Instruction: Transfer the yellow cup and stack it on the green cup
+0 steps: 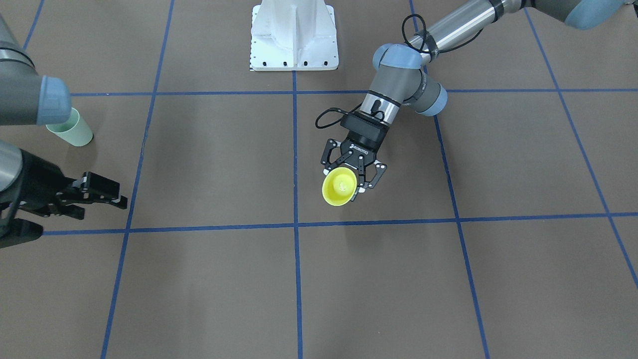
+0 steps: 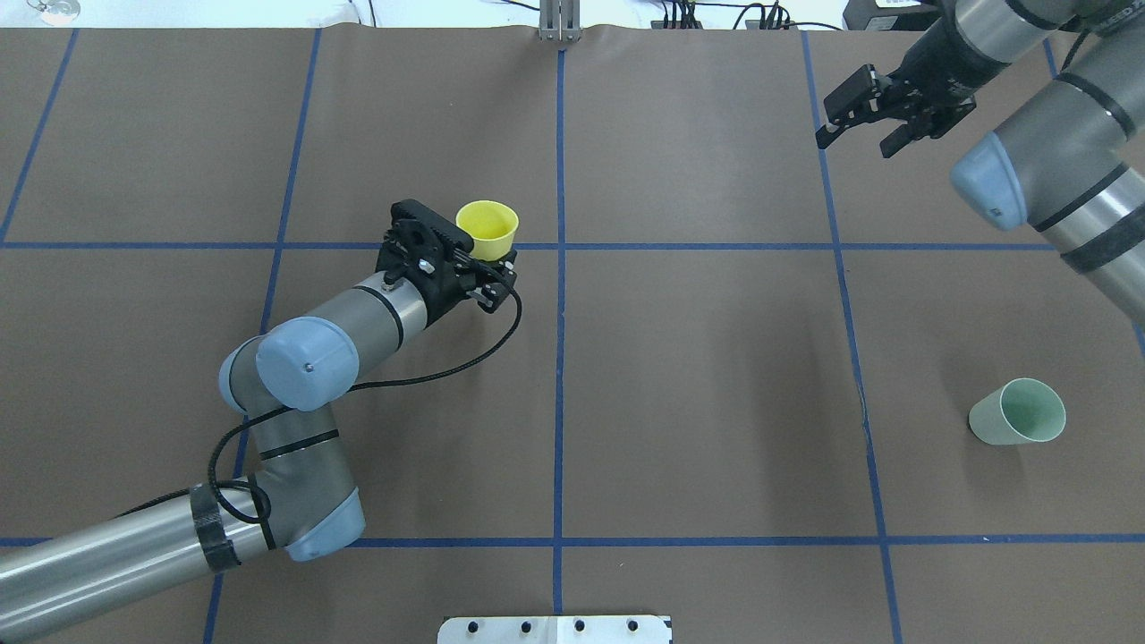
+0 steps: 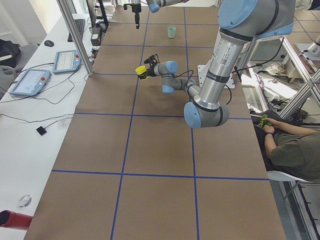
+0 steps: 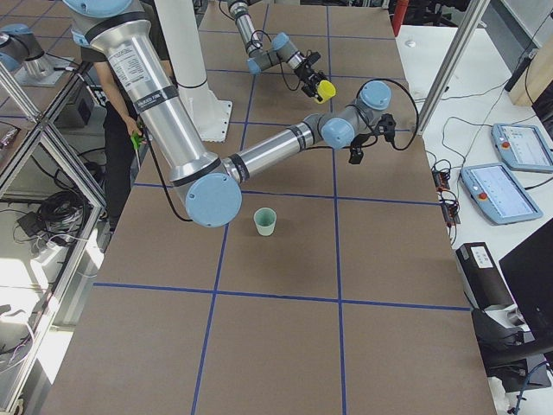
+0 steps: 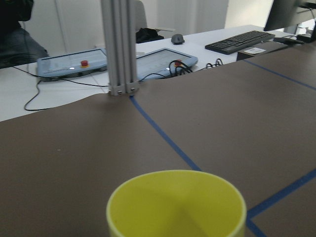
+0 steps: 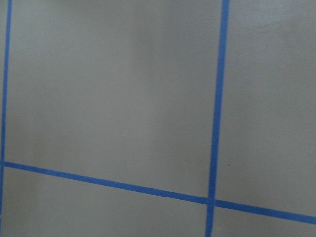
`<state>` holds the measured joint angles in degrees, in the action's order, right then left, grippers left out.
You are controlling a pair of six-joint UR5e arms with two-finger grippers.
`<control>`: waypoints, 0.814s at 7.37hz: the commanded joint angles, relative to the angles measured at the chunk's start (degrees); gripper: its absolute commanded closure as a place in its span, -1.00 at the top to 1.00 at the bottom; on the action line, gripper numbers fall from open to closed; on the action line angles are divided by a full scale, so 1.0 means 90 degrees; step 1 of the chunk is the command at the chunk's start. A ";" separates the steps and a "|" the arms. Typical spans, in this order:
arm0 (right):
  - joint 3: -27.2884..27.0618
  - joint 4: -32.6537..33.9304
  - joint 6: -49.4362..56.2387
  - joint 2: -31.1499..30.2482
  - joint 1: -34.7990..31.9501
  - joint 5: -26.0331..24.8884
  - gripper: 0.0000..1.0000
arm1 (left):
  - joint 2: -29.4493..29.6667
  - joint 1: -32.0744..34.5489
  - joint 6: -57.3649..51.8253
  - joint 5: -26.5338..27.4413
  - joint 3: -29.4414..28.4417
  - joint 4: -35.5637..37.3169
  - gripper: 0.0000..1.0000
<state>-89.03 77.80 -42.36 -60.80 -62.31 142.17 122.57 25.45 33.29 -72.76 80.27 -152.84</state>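
The left tool (image 1: 348, 177) is closed on the yellow cup (image 1: 339, 188), 1 finger on each side of its body, mouth upward. The right tool (image 2: 860, 125) hangs over the bench (image 2: 716, 358) with its 2 fingers parted, gripping nothing. The green cup (image 2: 1018, 412) stands upright, well apart from both tools, on the robot's side of the right tool.

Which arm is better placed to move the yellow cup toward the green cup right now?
Left. The left hand grips the yellow cup; the right hand is open, empty, away from both cups. The green cup stands on the right arm's side, so a hand-over may follow.
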 commanded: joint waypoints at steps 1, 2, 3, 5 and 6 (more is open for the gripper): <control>-0.0292 -0.0002 -0.0331 0.0271 0.0544 -0.0084 0.99 | 0.0529 -0.0151 -0.0815 -0.0955 -0.0217 -0.0136 0.13; -0.0390 -0.0002 -0.0593 0.0301 0.0730 -0.0123 0.98 | 0.0521 -0.0248 -0.0828 -0.1104 -0.0266 -0.0534 0.13; -0.0439 -0.0002 -0.0741 0.0388 0.0886 -0.0113 0.98 | 0.0521 -0.0327 -0.0828 -0.1105 -0.0566 -0.1253 0.13; -0.0498 -0.0002 -0.0840 0.0563 0.1393 -0.0229 0.96 | 0.0512 -0.0357 -0.0838 -0.1105 -0.0881 -0.1747 0.13; -0.0489 0.0008 -0.0956 0.0719 0.1627 -0.0646 0.96 | 0.0512 -0.0405 -0.0828 -0.1105 -0.0862 -0.1981 0.13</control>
<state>-93.43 77.80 -49.88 -55.94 -50.36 139.49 127.17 22.21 25.81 -82.66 72.83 -167.99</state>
